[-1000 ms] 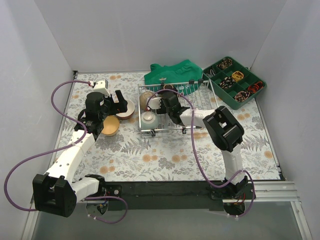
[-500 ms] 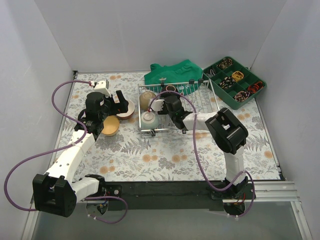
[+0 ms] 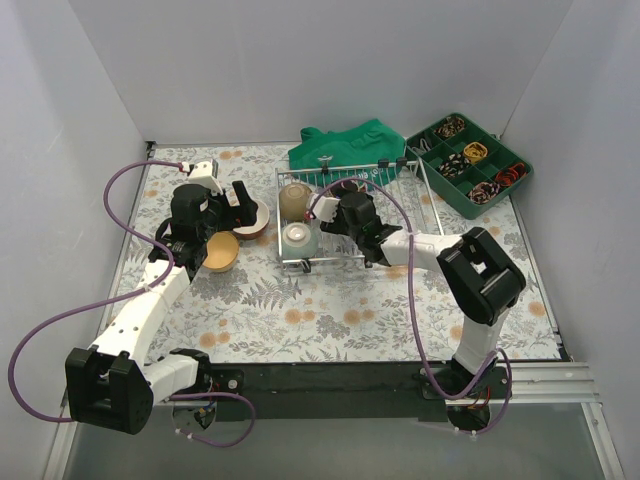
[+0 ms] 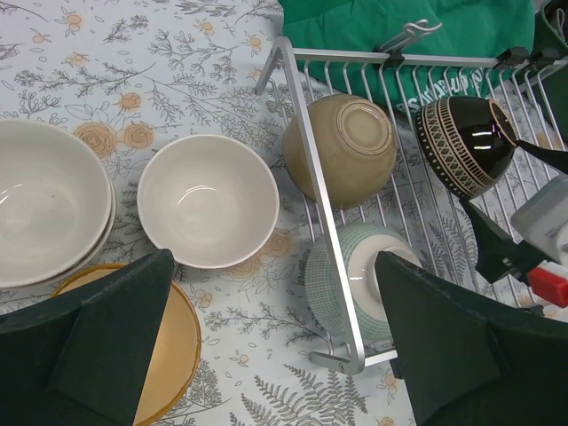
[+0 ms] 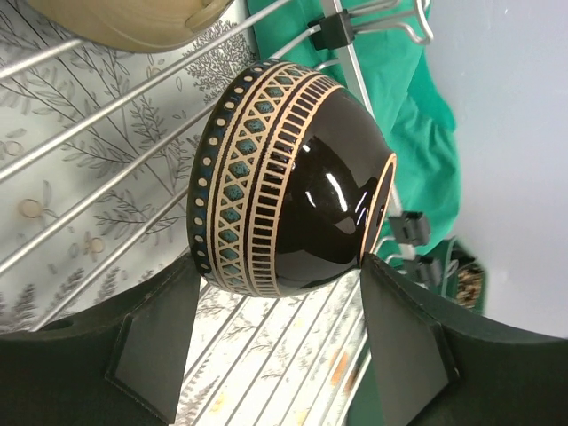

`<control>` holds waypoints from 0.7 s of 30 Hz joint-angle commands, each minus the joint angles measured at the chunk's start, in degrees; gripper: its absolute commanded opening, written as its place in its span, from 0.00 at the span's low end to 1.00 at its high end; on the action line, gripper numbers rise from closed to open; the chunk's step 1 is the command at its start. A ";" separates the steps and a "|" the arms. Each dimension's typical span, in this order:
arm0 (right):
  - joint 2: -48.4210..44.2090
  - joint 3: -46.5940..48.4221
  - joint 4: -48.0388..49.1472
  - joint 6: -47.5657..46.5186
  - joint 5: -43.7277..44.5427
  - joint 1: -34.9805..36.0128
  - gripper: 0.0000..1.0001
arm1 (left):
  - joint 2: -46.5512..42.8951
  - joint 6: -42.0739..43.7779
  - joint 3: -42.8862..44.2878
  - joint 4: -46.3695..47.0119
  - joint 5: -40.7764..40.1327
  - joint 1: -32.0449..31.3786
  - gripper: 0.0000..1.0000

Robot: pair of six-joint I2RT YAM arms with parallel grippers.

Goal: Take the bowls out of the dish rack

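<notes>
Dish rack (image 3: 410,195): centre of the top view, holding a tan bowl (image 4: 351,149), a green-checked bowl (image 4: 355,280) and a black patterned bowl (image 5: 284,177).
Right gripper (image 5: 280,306): inside the rack, jaws spread on either side of the black patterned bowl.
Left gripper (image 4: 275,346): jaws wide apart, nothing between them, left of the rack.
Left of rack: white bowl (image 4: 208,200), stacked white bowls (image 4: 44,209), yellow bowl (image 4: 173,351).
Behind rack: green cloth (image 3: 345,148).
Upper right: green compartment tray (image 3: 470,165).

In the dish rack (image 3: 400,195): tan bowl (image 3: 295,200) and pale green bowl (image 3: 299,239), both at its left end; my right gripper (image 3: 335,212) over its middle. Left of it: white bowl (image 3: 256,226), orange bowl (image 3: 222,250), my left gripper (image 3: 244,206) by them. Behind it: green cloth (image 3: 350,145). Right of it: compartment tray (image 3: 470,165).
</notes>
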 commanded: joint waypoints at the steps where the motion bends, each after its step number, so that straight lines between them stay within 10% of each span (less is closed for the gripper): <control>1: -5.36 1.35 -2.43 11.62 -1.39 -0.85 0.32 | -0.97 0.21 -0.52 1.50 0.94 -0.16 0.98; 21: -13.19 4.96 -11.92 36.51 -9.83 -7.08 0.20 | -1.23 0.12 -0.61 1.67 2.26 -0.16 0.98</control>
